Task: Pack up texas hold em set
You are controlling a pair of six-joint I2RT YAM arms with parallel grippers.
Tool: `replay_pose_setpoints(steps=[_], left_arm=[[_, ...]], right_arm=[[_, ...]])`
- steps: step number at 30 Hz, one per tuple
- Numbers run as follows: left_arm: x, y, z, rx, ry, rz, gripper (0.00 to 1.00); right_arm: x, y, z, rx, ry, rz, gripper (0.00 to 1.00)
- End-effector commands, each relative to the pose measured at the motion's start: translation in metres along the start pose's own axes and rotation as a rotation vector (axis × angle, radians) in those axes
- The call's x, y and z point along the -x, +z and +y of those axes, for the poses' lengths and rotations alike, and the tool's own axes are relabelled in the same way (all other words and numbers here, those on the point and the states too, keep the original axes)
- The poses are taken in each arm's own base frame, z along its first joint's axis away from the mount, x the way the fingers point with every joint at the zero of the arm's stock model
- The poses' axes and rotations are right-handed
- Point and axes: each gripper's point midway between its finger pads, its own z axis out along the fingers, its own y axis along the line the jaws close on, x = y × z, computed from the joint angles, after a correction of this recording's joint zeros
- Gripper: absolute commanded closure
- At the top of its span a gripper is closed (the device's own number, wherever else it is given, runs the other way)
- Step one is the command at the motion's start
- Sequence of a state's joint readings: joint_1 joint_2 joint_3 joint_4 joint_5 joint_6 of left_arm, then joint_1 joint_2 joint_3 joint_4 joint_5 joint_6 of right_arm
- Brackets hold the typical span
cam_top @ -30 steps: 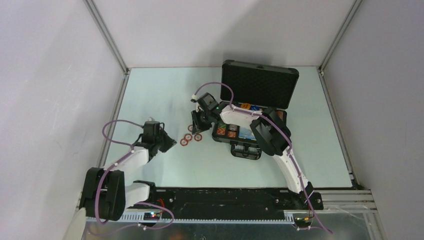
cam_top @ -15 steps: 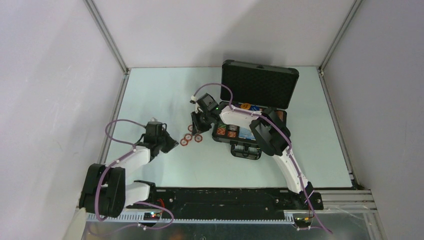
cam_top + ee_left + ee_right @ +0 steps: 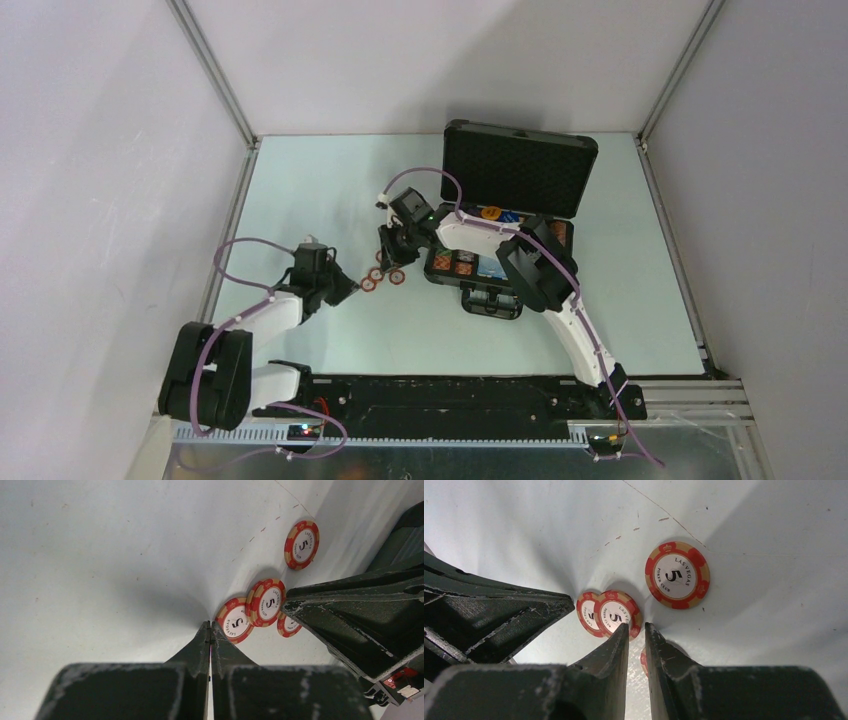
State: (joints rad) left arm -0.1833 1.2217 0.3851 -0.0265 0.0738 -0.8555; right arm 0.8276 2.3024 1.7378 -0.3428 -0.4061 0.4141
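The black case (image 3: 492,300) lies open at the middle right, its foam-lined lid (image 3: 518,168) upright and coloured chip rows (image 3: 505,216) inside. Several red-white "5" chips (image 3: 383,276) lie on the table left of the case. In the left wrist view two overlap (image 3: 268,602) and one lies apart (image 3: 301,545). My left gripper (image 3: 210,625) is shut and empty, its tip touching the nearest chip (image 3: 235,622). My right gripper (image 3: 636,626) is all but shut with nothing between the fingers, its tips at the overlapping chips (image 3: 616,615). One chip (image 3: 677,575) lies just beyond. The card box and triangular marker are not discernible.
The pale green table (image 3: 320,190) is walled by grey panels, with metal rails along the left edge (image 3: 232,215) and right edge (image 3: 665,215). The two grippers face each other across the chip cluster, a few centimetres apart. The right arm (image 3: 535,265) reaches over the case's front.
My left gripper has moved very slightly right toward the chips and now touches the nearest one. My right gripper has shifted slightly left and down over the cluster.
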Motion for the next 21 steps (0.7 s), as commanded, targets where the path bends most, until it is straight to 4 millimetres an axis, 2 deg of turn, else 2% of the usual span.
replay_pose_setpoints(steps=[1,21], left_arm=[[-0.0062,0.0029,0.0064,0.016,0.031,0.008,1.00],[-0.0122,0.0071,0.0110,0.033,0.042,0.029,1.00]], right_arm=[[-0.0074,0.0099,-0.0035,-0.008,-0.010,0.034,0.77],[-0.0084,0.0126,0.0044,0.029,-0.014,0.044,0.77]])
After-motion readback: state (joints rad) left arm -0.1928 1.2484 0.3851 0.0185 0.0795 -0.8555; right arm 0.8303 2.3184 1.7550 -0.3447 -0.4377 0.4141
